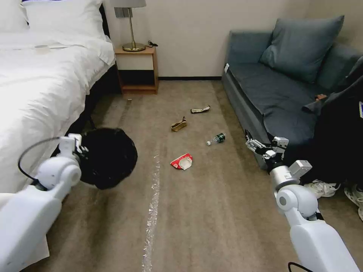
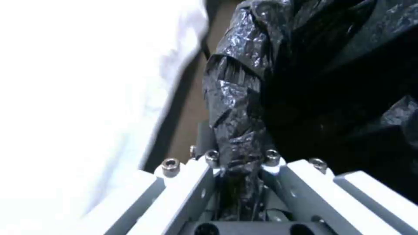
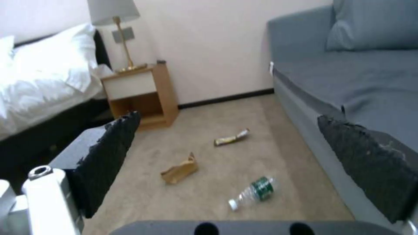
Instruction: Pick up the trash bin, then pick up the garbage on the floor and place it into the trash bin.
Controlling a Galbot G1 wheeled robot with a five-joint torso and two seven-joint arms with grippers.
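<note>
Draping over nearly the whole trash bin [image 1: 107,158], the crinkled black liner left little more than a sliver of white wall to be seen beneath it in the head view; the bin was held off the carpet [image 1: 211,211] beside the bed [image 1: 38,94], and its inside could not be made out. In the left wrist view a twisted, glossy fold of the liner [image 2: 237,137] was pinched between the pale fingers of the left gripper [image 2: 239,169], which were closed tightly on it; the bin's own rim was hidden by the plastic. The right gripper [image 1: 252,144] was held above the floor just beside the grey fabric sofa [image 1: 272,90], its rough black pads [image 3: 109,156] spread wide with nothing between them. On the carpet were scattered a flattened red-and-white paper carton [image 1: 182,161], a crumpled brown paper scrap [image 1: 179,124], a thin foil snack wrapper [image 1: 200,109] and a clear plastic bottle [image 1: 217,138] with a green label, lying on its side; all were well apart from the bin. A strip of shiny clear tape [image 1: 153,204] was stuck along the carpet. A wooden nightstand [image 1: 137,70] bearing a brass lamp [image 1: 132,26], cut off at the shade, was seen against the wall.
</note>
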